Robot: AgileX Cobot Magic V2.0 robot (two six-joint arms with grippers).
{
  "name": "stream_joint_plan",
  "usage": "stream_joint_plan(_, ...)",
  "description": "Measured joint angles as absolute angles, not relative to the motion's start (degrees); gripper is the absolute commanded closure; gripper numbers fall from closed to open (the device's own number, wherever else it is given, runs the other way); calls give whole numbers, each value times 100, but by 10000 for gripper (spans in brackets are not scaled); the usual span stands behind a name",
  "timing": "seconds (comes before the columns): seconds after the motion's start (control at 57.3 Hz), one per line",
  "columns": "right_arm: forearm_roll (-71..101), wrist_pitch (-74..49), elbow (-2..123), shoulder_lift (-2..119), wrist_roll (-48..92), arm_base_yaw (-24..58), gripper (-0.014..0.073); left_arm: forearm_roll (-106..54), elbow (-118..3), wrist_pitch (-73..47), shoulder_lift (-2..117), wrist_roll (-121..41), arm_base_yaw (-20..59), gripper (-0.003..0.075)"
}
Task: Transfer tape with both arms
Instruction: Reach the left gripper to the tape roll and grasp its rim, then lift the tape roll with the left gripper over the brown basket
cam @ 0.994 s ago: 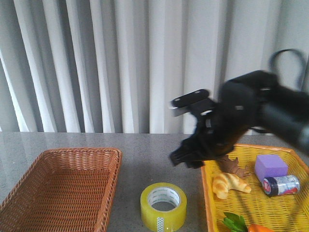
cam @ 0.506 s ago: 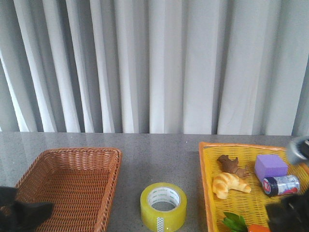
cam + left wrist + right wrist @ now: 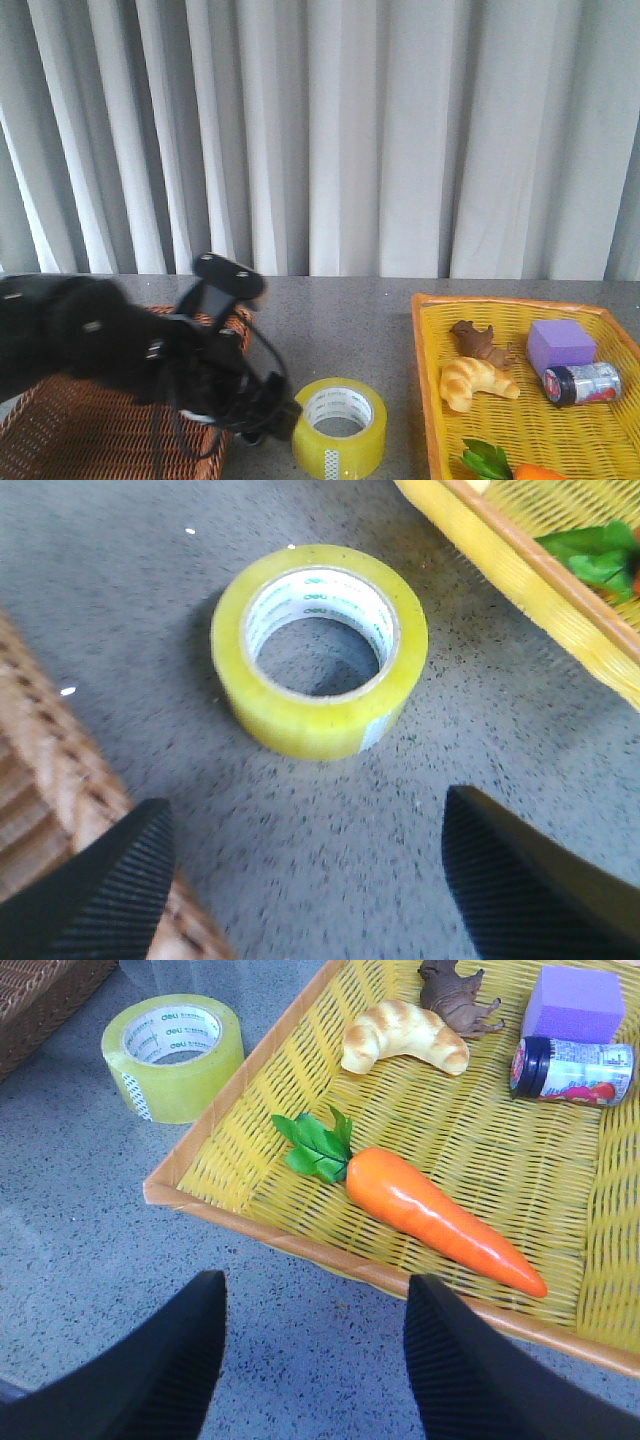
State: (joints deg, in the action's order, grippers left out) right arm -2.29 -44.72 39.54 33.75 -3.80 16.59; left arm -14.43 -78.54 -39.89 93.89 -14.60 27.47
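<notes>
While our left gripper (image 3: 305, 880) hangs with fingers spread wide, yellow packing tape roll (image 3: 320, 648) lying flat on grey table (image 3: 120, 600) just ahead of it, untouched, "deli" printed on white core, our right gripper (image 3: 315, 1360) likewise parted, over the yellow tray's edge (image 3: 300, 1250).

We see the left arm (image 3: 110, 345), only a dark edge at the frame's lower left half a second ago, now stretched over the brown wicker basket (image 3: 60, 440) with its open left gripper (image 3: 310, 880) beside the tape (image 3: 339, 427), while the right arm has left the front view.
</notes>
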Motion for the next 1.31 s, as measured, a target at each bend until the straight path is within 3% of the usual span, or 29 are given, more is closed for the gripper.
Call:
stream_joint_plan(0.384, -218, -4520, 3950, 3321, -380, 1659, 183, -1069, -10419, -5001, 11738, -1440, 2777, 289)
stream_joint_plan(0.733, -214, -4520, 3950, 3321, -380, 1659, 183, -699, -11785, -5512, 12923, -1050, 2777, 306)
stream_joint_plan(1.081, -214, -4520, 3950, 3321, -380, 1659, 183, -689, -11986, -5674, 13192, -1006, 2777, 582)
stream_joint_plan(1.308, -214, -4522, 3950, 3321, -380, 1659, 183, -670, -11986, -5684, 13187, -1006, 2777, 612)
